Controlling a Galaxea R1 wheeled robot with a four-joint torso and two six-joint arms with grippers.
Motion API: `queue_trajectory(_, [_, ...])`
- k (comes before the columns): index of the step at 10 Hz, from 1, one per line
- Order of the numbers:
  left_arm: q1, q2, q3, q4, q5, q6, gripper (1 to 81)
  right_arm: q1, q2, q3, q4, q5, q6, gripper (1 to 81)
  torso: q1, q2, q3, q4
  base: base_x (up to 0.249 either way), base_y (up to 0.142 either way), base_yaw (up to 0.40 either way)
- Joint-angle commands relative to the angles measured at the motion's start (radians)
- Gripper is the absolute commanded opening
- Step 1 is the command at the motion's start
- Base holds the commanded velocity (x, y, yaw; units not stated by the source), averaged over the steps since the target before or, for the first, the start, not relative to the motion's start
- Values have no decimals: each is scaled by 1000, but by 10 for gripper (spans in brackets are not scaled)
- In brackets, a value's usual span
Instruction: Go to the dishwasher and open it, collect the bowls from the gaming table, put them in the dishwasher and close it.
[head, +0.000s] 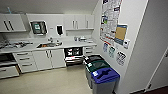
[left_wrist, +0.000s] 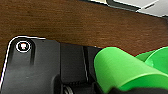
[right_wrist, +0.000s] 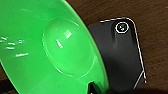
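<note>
The dishwasher (head: 73, 53) stands open under the white counter, its door folded down and its dark racks showing, several metres ahead of me. In the right wrist view the inside of a lime green bowl (right_wrist: 50, 45) is close up, with my right gripper (right_wrist: 94, 88) shut on its rim. The left wrist view shows the outside of a lime green bowl (left_wrist: 120, 71) close to the camera, over a brown surface; I cannot tell whether my left gripper holds it. The gaming table is out of view.
White cabinets (head: 47, 59) and a sink (head: 47, 45) run along the back wall. Three bins stand against the right wall: one blue-lidded (head: 104, 76), one green-lidded (head: 97, 66) and one dark (head: 91, 59). Pale floor (head: 50, 81) lies between me and the counter.
</note>
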Motion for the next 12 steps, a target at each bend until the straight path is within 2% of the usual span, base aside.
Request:
queue_trajectory(1, [-55,-16,17,11,30,2,10,48,-6,9,-19,-46,-5,10,0,0,0,0,100,78,0])
queue_trajectory(12, [-55,-18,17,11,30,2,10,48,-6,9,-20,-47,-7,10,0,0,0,0,99,76,0])
